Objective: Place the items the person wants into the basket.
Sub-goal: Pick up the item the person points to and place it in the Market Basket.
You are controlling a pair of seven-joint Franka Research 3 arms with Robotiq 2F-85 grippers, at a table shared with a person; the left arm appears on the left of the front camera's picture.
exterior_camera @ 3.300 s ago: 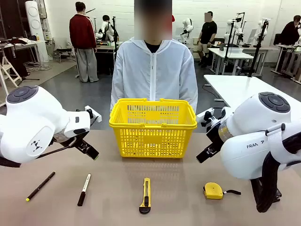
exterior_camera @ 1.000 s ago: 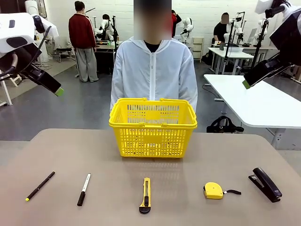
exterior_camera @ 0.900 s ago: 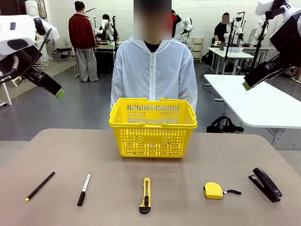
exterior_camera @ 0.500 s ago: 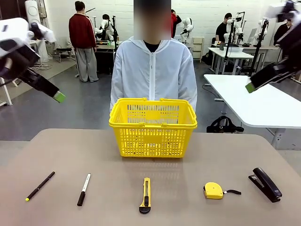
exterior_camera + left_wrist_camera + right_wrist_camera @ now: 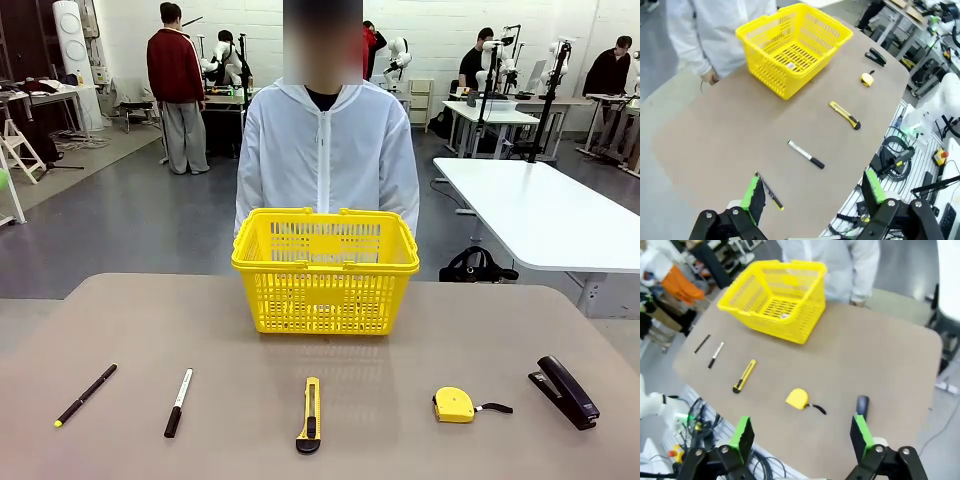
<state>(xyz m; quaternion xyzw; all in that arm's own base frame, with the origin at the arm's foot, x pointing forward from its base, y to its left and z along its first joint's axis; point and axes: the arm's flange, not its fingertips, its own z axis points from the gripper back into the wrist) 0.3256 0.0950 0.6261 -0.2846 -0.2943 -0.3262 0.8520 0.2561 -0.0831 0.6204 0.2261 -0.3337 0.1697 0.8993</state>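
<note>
The yellow basket (image 5: 325, 270) stands at the table's far middle, with the person (image 5: 328, 150) in a white jacket right behind it. Along the near edge lie the white-barrelled marker (image 5: 179, 402) and the yellow-and-black utility knife (image 5: 311, 414). My left gripper (image 5: 813, 190) hangs open high above the table's left end, looking down on the thin black pen, with the marker (image 5: 806, 154), knife (image 5: 844, 114) and basket (image 5: 792, 47) beyond. My right gripper (image 5: 801, 436) hangs open high above the right end, looking down on the basket (image 5: 774, 300), knife (image 5: 744, 376) and marker (image 5: 716, 355).
A thin black pen (image 5: 85, 395) lies left of the marker. A yellow tape measure (image 5: 453, 404) and a black stapler (image 5: 567, 392) lie to the right of the knife. A white table (image 5: 540, 215) stands behind on the right. Other people work far off.
Both arms, raised at the upper left and upper right of the front view a second ago, have moved outward and left that view. The things on the table have not moved.
</note>
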